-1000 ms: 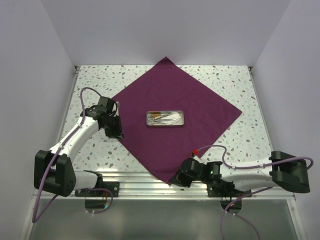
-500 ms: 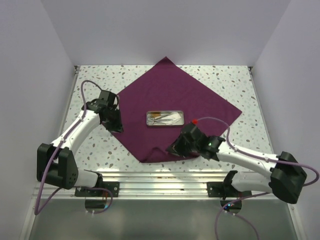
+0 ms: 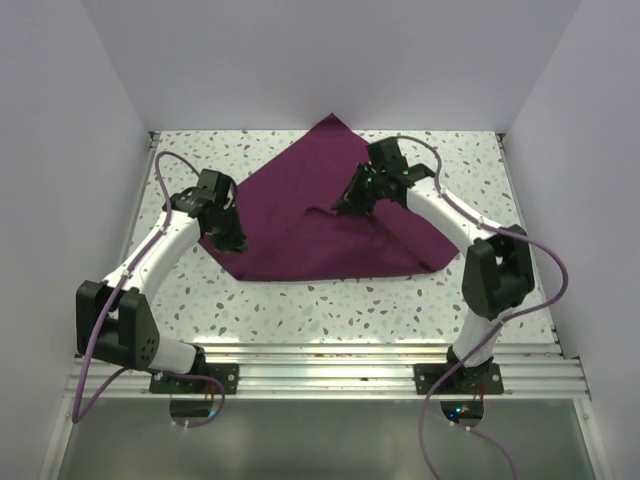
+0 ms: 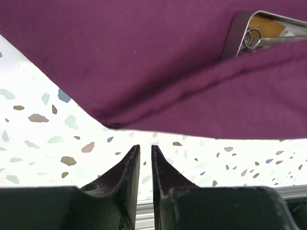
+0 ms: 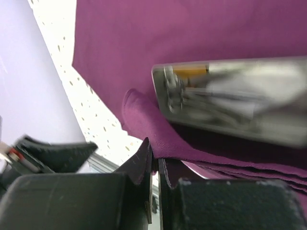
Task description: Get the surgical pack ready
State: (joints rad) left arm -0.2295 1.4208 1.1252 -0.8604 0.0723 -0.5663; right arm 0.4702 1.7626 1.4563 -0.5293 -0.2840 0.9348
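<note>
Leftmost, the left pincer point(image 3: 232, 243) hovers low over the speckled bench point(image 3: 190, 300), its jaws barely parted and holding nothing. The doubled left corner of the plum cloth point(image 3: 300, 240) lies just ahead of its tips and a shade to their left, not touching. The cloth's fold edge runs left to right along the near side. The steel tray point(image 4: 261, 24) peeps out from under the flap at mid-bench. Further right, the right pincer point(image 3: 350, 198) is clamped on the flap's corner, above the tray. For the left corner, the left arm looks plainly the nearer.
</note>
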